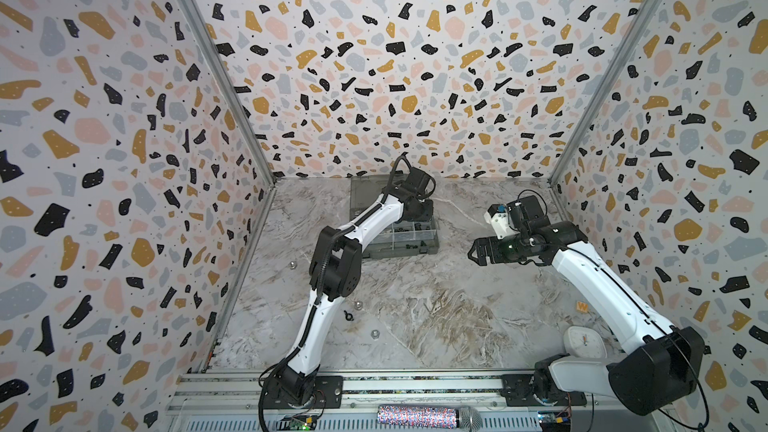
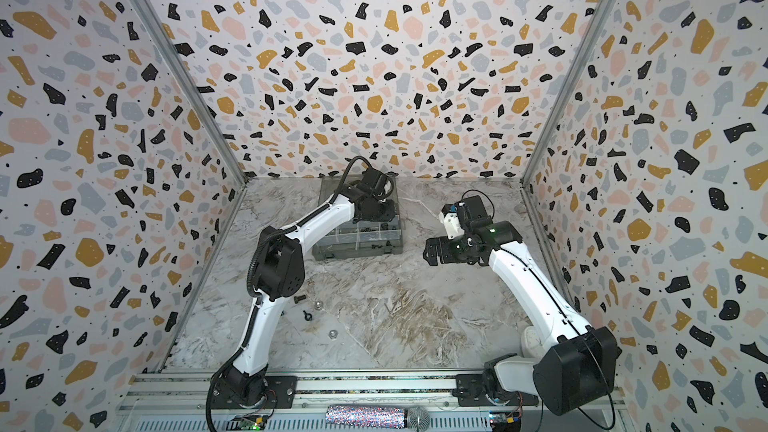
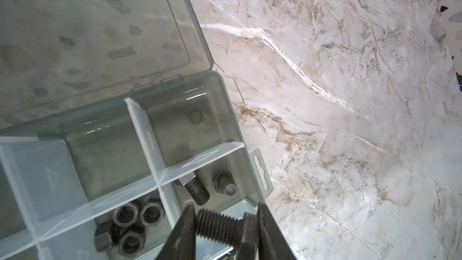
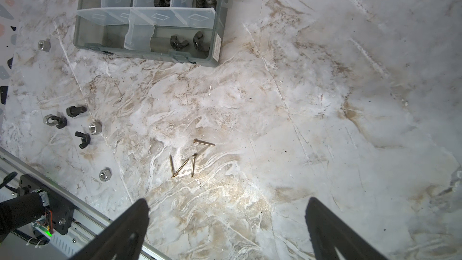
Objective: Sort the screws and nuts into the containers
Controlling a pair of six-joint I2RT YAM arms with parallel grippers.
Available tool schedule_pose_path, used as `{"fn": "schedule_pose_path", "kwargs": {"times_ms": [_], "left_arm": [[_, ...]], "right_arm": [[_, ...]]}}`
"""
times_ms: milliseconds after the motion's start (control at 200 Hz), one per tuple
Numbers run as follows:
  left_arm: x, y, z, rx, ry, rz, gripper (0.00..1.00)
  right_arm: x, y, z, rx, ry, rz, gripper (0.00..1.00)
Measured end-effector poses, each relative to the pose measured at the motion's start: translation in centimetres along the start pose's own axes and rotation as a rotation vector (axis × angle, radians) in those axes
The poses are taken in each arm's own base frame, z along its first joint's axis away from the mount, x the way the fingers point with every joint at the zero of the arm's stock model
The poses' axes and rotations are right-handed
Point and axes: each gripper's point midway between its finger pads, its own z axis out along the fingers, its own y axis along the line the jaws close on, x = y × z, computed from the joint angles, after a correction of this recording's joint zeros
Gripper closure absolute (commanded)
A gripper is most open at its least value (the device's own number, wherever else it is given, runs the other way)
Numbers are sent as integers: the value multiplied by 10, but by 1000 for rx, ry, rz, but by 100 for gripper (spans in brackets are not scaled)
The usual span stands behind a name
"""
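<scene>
**Over the box's right end, left gripper [image 3: 225, 208] pinches a bolt [image 3: 217, 225]**

At the back of the table [image 4: 325, 96], the left gripper hangs above the open box with its jaws drawn in on a black bolt. It holds the bolt end to end, one jaw on the thread tip and the other against the head. The bolt lies level over the end compartment [image 3: 212, 171] of the middle row, by the box's hanging tab. From where I stand I can't tell whether it is fully inside the rim line.

Two more bolts [image 3: 197, 191] lie in that compartment below it. In the next one over, past a pale divider, sits a huddle of black nuts [image 3: 132, 226]. The two cells nearest the hinge look bare. The lid [image 3: 87, 33] lies flat, folded back behind the box. In a front cell, seen from the right wrist, are two wing nuts [image 4: 187, 42].

The right gripper [image 4: 227, 201] is well apart from the box, spread wide and holding nothing, hovering above bare marble. Below it lie four thin brass screws [image 4: 190, 162], three close together and one just beside them.

Farther off, near the left arm's side, loose pieces are scattered on the table. There is a short black screw [image 4: 75, 110], a wing nut [image 4: 82, 139], another wing nut touching a silver nut [image 4: 48, 120], and three more silver nuts [image 4: 95, 128] spread apart.
</scene>
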Motion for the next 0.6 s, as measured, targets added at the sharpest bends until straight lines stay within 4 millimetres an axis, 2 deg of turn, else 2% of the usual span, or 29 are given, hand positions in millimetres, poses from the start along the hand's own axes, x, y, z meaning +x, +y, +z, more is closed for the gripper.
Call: {"fn": "schedule_pose_path", "kwargs": {"times_ms": [115,190,290,405,601], "left_arm": [[4,1,4,0,11,-1,70],[6,2,7,-2,17,-1,58],[8,3,10,-5,23,-2,52],[9,5,12,-12,26,2,39],[4,7,6,-36,16,13,38]], "right_arm": [[0,-1,0,1,-1,1,1],[-1,-1,0,2,-2,0,1],[0,-2,0,3,-1,2,1],[-1,-3,1,3,2,5,1],[-1,-4,8,-5,17,2,1]]}}
